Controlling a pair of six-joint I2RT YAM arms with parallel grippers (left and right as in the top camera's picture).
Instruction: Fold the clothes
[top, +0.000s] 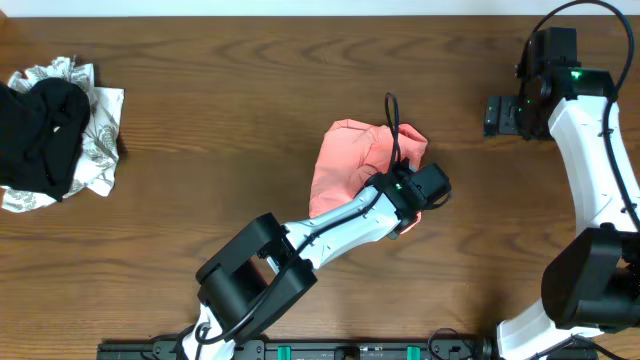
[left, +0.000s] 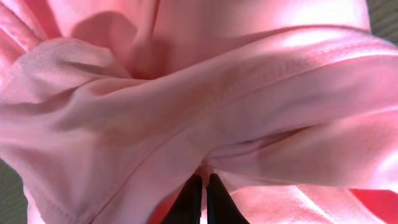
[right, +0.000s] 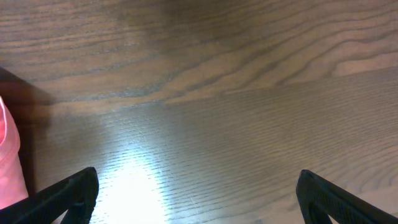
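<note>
Wood-grain table (top: 200, 80), folding barely begun: salmon-pink T-shirt (top: 340, 165) bunched at the table's middle, no neat fold yet. Left gripper (left: 203, 199) clenched on its cloth; right gripper (right: 196, 199) splayed, empty, near the table's right edge. Flattening and folding apparently left.

Surface: I see a table (top: 230, 120) of dark brown wood with a wavy grain; my right wrist view shows a patch of glare on it.
Middle, a little right: a salmon-pink T-shirt (top: 340, 165) lies bunched in a crumpled heap on the wood.
Left edge: a white patterned cloth (top: 100, 140) lies rumpled on the wood, partly cut off by the frame.
On that cloth: a black garment (top: 45, 120) is heaped on top; I cannot tell whether it touches the wood.
Spacing: the pink heap lies well apart from the left pile.
</note>
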